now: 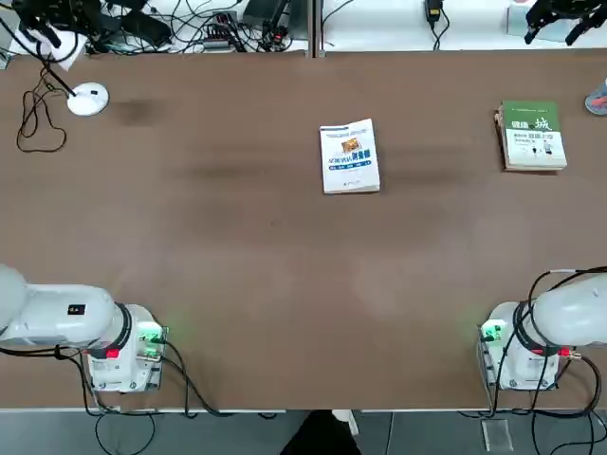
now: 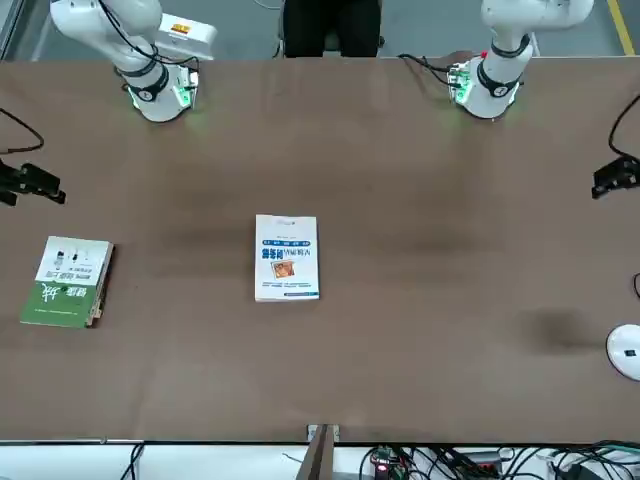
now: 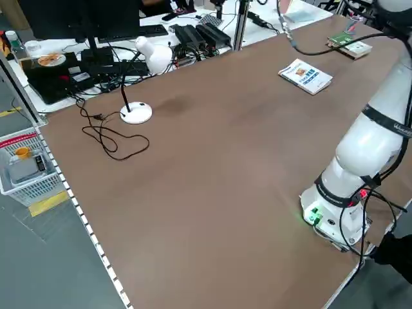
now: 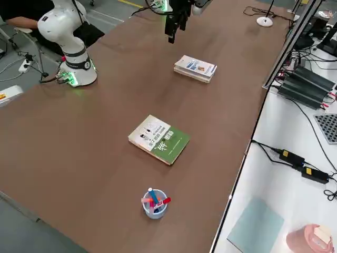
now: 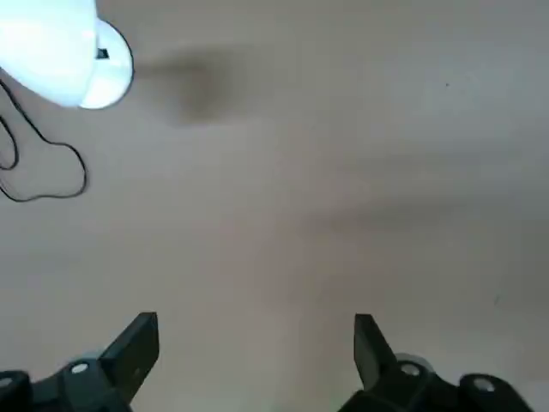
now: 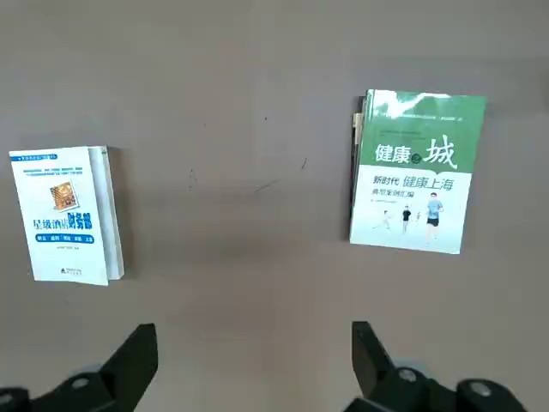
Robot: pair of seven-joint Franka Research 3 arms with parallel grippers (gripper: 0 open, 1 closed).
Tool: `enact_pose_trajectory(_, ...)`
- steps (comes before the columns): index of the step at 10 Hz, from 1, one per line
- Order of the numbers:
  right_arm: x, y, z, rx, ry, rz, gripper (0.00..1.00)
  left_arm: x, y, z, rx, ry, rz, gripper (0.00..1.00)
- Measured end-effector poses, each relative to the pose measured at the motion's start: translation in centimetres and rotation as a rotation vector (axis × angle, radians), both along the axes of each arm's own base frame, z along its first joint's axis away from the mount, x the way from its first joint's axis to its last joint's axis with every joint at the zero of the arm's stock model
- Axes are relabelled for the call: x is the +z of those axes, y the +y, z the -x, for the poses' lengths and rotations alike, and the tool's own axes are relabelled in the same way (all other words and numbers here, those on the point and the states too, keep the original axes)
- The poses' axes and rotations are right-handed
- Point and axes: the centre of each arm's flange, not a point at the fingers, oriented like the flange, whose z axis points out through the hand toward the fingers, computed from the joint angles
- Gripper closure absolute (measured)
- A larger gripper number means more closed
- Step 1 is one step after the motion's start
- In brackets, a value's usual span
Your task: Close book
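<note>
Thin white paperback book [image 1: 350, 156] with blue lettering lying closed mid-table, left gripper [image 5: 257, 352] and right gripper [image 6: 253, 360] hovering high, both spread wide, holding nothing.

A robotics lab: two white arms are bolted at one long edge of a broad brown tabletop [image 1: 285, 284]. Beyond the opposite edge, a white bench [image 3: 96, 51] carries cables, power bricks [image 4: 295, 158], a keyboard [image 3: 151, 29] and monitor.
</note>
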Motion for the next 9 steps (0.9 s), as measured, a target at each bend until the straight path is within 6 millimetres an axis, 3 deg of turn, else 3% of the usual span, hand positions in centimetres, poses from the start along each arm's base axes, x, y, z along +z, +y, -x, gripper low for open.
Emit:
enact_pose_trajectory(4, 1.9, -0.8, 0.6, -0.011, -0.053, -0.003, 0.00, 1.6, -0.9, 2.3, -0.009, -0.021, -0.003, 0.00)
enact_pose_trajectory(9, 2.1, -0.5, 0.6, -0.001, -0.067, 0.014, 0.00, 4.1, -0.9, 3.8, -0.009, -0.064, 0.002, 0.00)
